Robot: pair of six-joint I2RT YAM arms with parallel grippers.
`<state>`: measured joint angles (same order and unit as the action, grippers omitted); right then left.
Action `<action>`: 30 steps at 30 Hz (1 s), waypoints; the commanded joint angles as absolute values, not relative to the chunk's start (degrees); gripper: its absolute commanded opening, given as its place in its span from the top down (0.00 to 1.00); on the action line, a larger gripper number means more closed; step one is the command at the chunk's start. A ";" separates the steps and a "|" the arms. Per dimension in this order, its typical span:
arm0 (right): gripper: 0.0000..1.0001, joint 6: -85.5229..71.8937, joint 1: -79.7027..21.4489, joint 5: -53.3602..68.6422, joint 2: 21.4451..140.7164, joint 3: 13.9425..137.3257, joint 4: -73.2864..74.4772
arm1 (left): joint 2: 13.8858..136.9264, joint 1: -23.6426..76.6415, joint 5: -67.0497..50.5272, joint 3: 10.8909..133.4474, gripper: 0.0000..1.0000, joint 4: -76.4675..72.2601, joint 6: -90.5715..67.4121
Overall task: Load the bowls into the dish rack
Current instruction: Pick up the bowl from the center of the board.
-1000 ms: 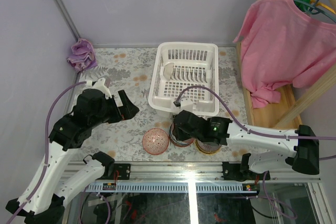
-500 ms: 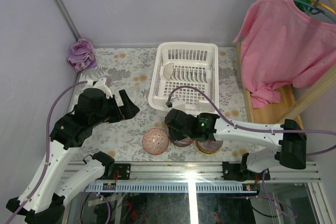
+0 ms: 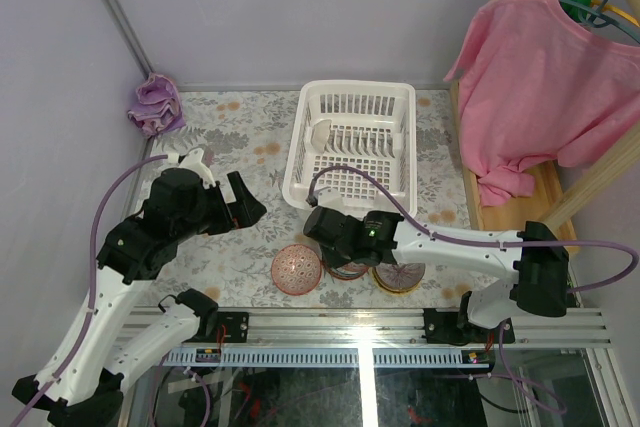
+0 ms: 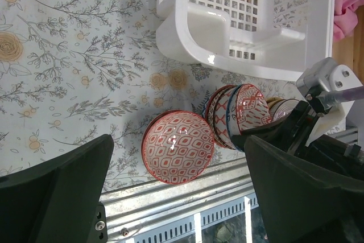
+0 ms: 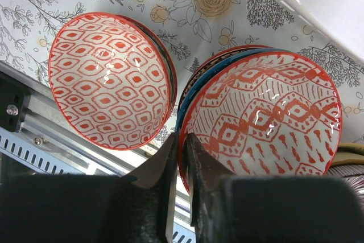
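A stack of pink-red patterned bowls sits near the table's front edge; it also shows in the left wrist view and the right wrist view. To its right is a tilted stack of bowls, also seen in the left wrist view. My right gripper is shut on the rim of the stack's top red-patterned bowl. A tan-yellow bowl lies further right. The white dish rack stands behind them. My left gripper is open and empty, left of the bowls.
A purple cloth lies in the far left corner. A pink shirt hangs over a wooden stand at the right. A metal rail runs along the front edge, right below the bowls.
My right gripper has moved down a little over the stack of bowls. The left arm has not moved.
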<state>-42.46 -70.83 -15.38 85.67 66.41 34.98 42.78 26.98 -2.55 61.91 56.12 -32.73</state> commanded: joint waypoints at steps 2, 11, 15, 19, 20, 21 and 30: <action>0.93 -41.36 -70.86 -15.93 84.94 69.56 35.93 | 42.64 27.07 -3.69 61.18 0.02 53.38 -32.52; 1.00 -40.01 -70.86 -17.69 80.91 73.37 36.26 | 42.93 27.09 -3.97 60.45 0.02 52.35 -32.86; 1.00 -39.59 -70.88 -18.55 78.45 75.34 36.81 | 43.60 27.07 -4.23 59.68 0.00 51.23 -33.02; 1.00 -38.86 -70.40 -19.28 74.50 77.15 35.79 | 45.03 27.07 -4.05 59.26 0.00 49.72 -33.01; 1.00 -38.25 -69.91 -19.74 73.61 78.19 35.97 | 45.64 27.07 -3.93 59.31 0.00 49.31 -32.97; 1.00 -37.68 -69.06 -19.99 72.76 79.27 36.21 | 46.60 27.05 -3.68 59.43 0.00 48.98 -32.88; 1.00 -30.17 -45.18 -7.56 71.71 84.73 29.86 | 55.73 27.06 -3.18 61.13 0.00 42.23 -32.15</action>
<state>-35.31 -55.11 -13.72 71.31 81.87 36.40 52.40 26.98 -2.59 59.86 49.19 -32.75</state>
